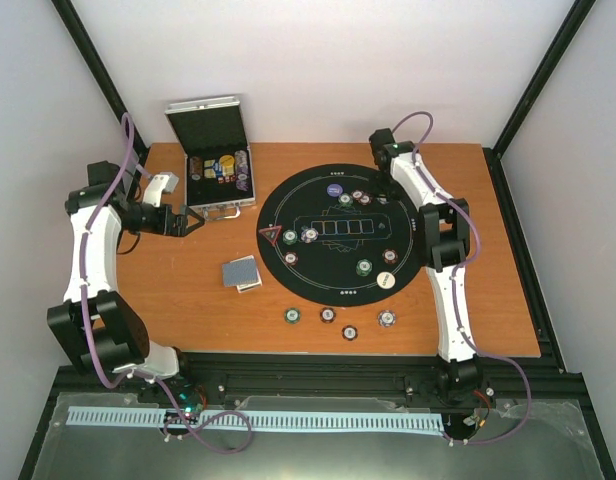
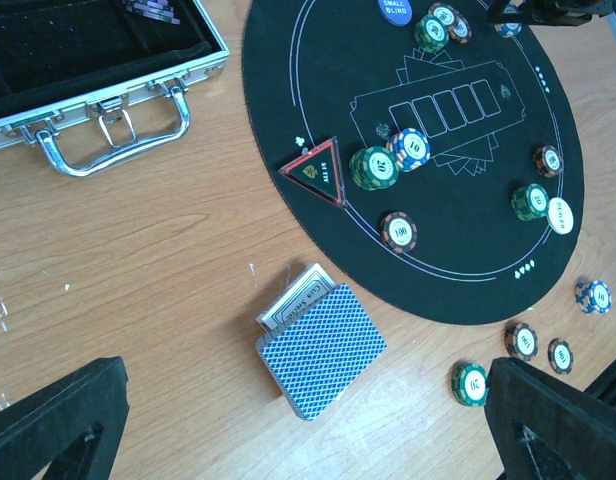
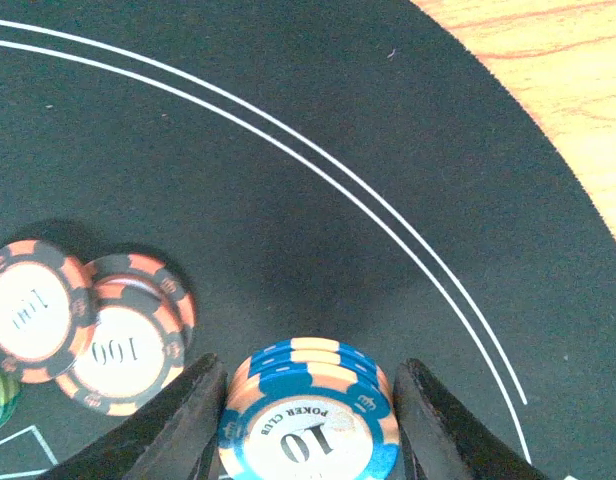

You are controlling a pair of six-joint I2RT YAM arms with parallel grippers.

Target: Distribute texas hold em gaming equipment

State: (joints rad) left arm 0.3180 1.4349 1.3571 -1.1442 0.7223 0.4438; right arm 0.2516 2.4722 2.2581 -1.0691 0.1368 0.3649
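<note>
My right gripper (image 3: 308, 400) is shut on a short stack of blue "10" chips (image 3: 313, 425) at the far edge of the black round mat (image 3: 288, 150); in the top view it (image 1: 380, 190) is at the mat's far side. Two orange "100" chips (image 3: 123, 350) lie just left of it. My left gripper (image 2: 303, 420) is open and empty, high above the blue-backed card deck (image 2: 323, 350) on the wood; the top view shows it (image 1: 188, 222) beside the case. A red triangle marker (image 2: 316, 172), a blue small-blind button (image 2: 395, 9), a white button (image 2: 559, 216) and several chips lie on the mat.
The open silver case (image 1: 213, 125) with more chips stands at the back left, its handle (image 2: 118, 135) facing the deck. Several loose chips (image 1: 328, 315) lie on the wood in front of the mat (image 1: 328, 260). The table's front edge is just beyond them.
</note>
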